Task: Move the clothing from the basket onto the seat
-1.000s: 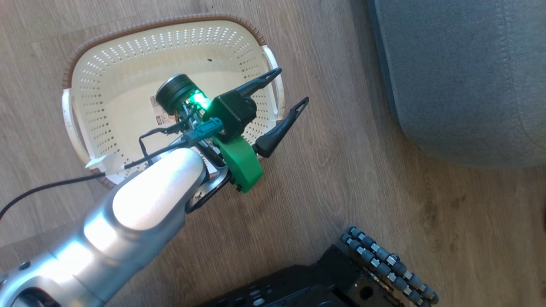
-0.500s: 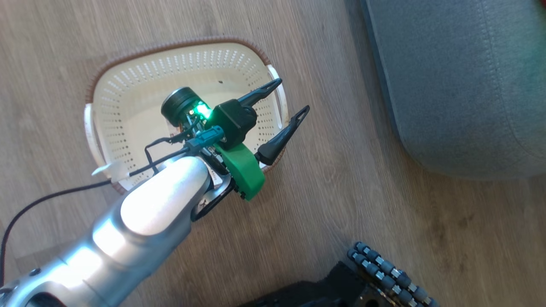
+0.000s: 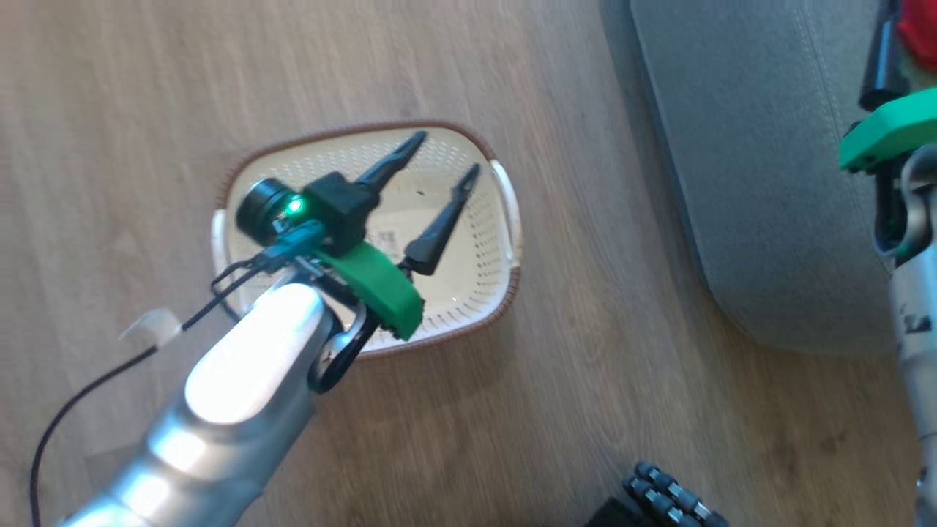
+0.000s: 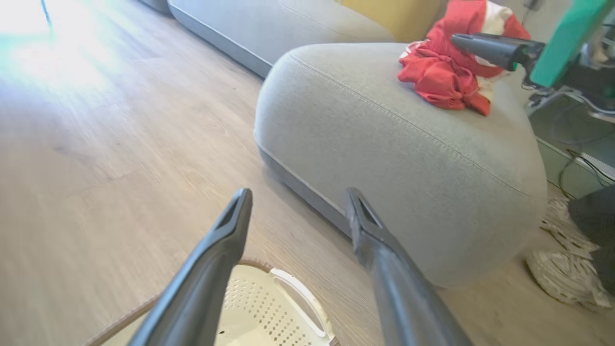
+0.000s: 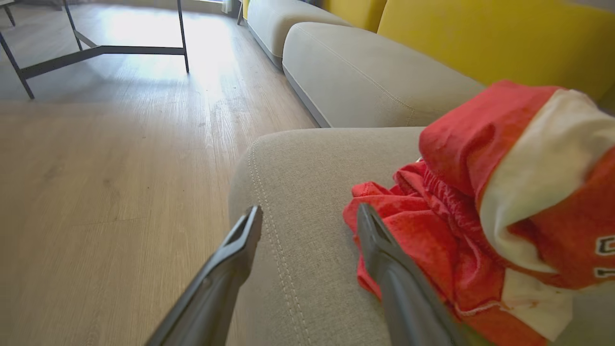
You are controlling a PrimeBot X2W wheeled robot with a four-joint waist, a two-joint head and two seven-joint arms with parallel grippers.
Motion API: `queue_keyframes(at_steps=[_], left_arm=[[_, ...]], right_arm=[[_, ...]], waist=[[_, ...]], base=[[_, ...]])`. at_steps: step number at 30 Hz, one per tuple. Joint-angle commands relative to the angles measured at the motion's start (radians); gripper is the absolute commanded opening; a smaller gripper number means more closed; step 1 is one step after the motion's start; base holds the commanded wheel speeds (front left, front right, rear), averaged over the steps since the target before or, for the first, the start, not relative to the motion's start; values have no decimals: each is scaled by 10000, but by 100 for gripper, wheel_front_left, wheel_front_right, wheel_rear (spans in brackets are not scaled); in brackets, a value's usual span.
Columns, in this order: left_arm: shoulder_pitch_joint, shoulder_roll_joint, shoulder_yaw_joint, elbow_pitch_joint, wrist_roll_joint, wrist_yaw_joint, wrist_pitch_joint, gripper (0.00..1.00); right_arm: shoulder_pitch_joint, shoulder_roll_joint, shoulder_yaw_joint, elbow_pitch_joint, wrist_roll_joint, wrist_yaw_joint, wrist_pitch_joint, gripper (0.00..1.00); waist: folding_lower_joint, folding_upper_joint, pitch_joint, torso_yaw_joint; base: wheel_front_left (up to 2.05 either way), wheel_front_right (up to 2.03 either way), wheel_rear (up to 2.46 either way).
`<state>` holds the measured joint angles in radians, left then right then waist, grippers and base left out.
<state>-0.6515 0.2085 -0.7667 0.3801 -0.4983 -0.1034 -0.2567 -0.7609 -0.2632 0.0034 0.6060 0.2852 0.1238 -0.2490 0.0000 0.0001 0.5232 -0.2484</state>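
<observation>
Just right of my empty right gripper (image 5: 308, 210), jaws apart, the clothing (image 5: 451, 202) is lying on the seat (image 5: 298, 269); my left gripper (image 3: 448, 152), jaws likewise apart, is hovering over the basket (image 3: 479, 249).

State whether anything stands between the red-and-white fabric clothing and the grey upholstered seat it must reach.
Nothing visible does. The red-and-white fabric clothing already lies heaped on the grey upholstered seat, touching its top. The right gripper is at the heap's edge with its jaws open, holding nothing.
</observation>
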Motion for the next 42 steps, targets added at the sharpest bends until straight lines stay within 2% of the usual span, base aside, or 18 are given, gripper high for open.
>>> queue_keyframes(at_steps=[1, 3, 4, 5, 10, 20, 24, 31, 42], left_arm=[[230, -14, 754, -340, 145, 80, -49, 100], [386, -54, 1028, -352, 206, 89, -49, 100], [710, -141, 1552, -354, 323, 84, -50, 100], [710, -141, 1552, -354, 323, 84, -50, 100], [1503, -479, 2893, -404, 770, 153, -50, 100], [3414, -1060, 5139, -606, 2028, 291, -50, 100], [4025, -1226, 5755, -777, 2362, 296, -51, 100], [5042, -1435, 6805, -984, 2901, 330, -51, 100], [5921, -1557, 7639, -1182, 3259, 223, -51, 100]], right_arm=[[327, -77, 228, -544, 134, 69, -127, 100], [414, -80, 331, -679, 138, 69, -127, 100], [586, -37, 513, -910, 215, 69, -127, 100], [586, -37, 513, -910, 215, 69, -127, 100], [1104, 132, 718, -1547, 353, 69, -127, 100], [2926, 686, 1029, -2455, 298, 69, -127, 100], [3579, 832, 994, -2663, 248, 69, -127, 100], [4815, 1032, 1033, -3131, 23, 69, -128, 100], [5957, 1201, 1177, -3413, 88, 69, -128, 100]], waist=[[0, -1, -484, 420], [0, -1, -633, 529], [0, -1, -929, 732], [0, -1, -929, 732], [0, -1, -1669, 1323], [0, -1, -2992, 2385], [0, -1, -3395, 2670], [0, -1, -4111, 2822], [0, -1, -4734, 2467]], base=[[0, 0, 0], [0, 0, 0], [0, 0, 0], [0, 0, 0], [0, 0, 0], [0, 0, 0], [0, 0, 0], [0, 0, 0], [0, 0, 0]])
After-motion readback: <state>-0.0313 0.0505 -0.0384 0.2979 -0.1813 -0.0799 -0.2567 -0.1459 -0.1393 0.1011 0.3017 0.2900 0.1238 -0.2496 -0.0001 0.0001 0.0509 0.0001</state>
